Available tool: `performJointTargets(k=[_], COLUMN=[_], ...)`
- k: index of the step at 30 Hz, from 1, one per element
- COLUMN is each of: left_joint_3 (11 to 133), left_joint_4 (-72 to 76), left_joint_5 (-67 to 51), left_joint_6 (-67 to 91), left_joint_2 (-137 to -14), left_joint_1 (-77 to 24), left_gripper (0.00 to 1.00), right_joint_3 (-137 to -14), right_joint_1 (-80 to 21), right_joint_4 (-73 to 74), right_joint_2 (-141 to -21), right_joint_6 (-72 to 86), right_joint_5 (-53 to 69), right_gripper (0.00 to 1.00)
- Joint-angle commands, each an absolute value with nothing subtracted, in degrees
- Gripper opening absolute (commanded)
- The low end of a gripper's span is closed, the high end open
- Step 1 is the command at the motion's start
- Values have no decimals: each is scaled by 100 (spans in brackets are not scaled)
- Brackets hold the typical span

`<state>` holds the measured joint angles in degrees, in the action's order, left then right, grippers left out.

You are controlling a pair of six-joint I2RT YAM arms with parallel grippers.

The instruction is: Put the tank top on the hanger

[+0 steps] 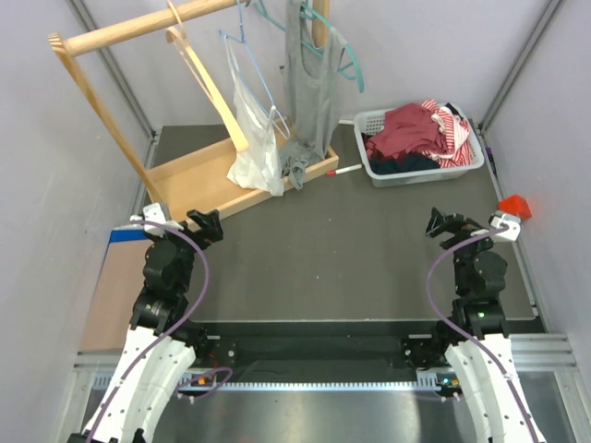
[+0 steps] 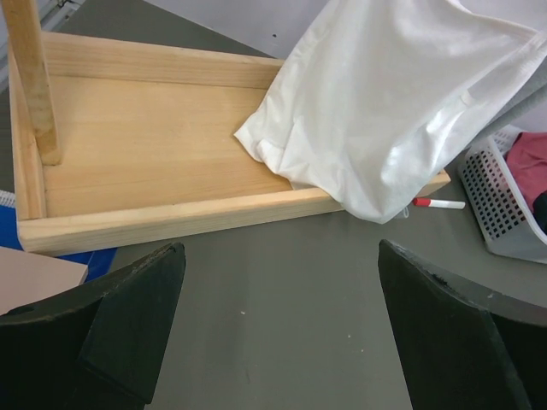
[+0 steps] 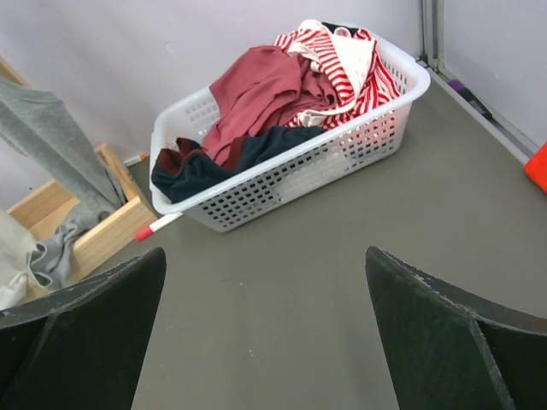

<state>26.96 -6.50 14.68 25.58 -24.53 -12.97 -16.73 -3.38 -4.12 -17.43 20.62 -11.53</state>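
Top external view showed the maroon tank top (image 1: 406, 129) heaped in the white basket (image 1: 473, 159) at the table's (image 1: 351, 249) far right, ahead of the right hand (image 1: 443, 224) and well apart from the left hand (image 1: 205, 224), while the wooden hanger (image 1: 211, 92) hung far left. Left wrist view had that hand's (image 2: 280, 256) fingers spread and empty, facing the rack base (image 2: 154, 128). Right wrist view set the tank top (image 3: 256, 94) straight ahead of the gaping, empty right hand (image 3: 265, 256), so the right arm seemed nearer.

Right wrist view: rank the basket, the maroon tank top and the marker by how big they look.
Largest: basket.
Next: tank top, judged by its visible part only.
Smallest: marker.
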Motion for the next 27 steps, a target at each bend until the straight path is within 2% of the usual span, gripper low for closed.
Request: performJointTargets(k=[1, 8, 13, 18, 22, 25, 27], left_joint_3=[2769, 2646, 2321, 2101, 1995, 1925, 1890], left_joint_4=[-501, -501, -54, -44, -44, -53, -44], left_joint_5=[1758, 2030, 1565, 1687, 1714, 1714, 1696], left_joint_6=[2707, 2874, 2786, 2734, 2725, 2742, 2751], left_joint_2=[-2514, -2435, -2356, -2320, -2075, -1943, -1925], left_joint_1=[-1318, -1318, -1318, -1318, -1318, -1318, -1318], left_gripper=[99, 99, 99, 99, 99, 99, 99], right_joint_3=[-2100, -2583, -3267, -4752, -6481, -7344, -7636], right_joint_1=[-378, -387, -378, -378, -369, -369, -378], right_joint_4=[-273, 333, 343, 1036, 1704, 1934, 1829], right_joint_2=[-1845, -1899, -2108, -3513, -4954, -6227, -6642], right_joint_6=[1978, 1873, 1749, 1556, 1319, 1292, 1318], right_joint_5=[-1186, -1117, -1116, -1424, -1337, -1064, -1011], right_gripper=[100, 100, 100, 100, 100, 99, 100])
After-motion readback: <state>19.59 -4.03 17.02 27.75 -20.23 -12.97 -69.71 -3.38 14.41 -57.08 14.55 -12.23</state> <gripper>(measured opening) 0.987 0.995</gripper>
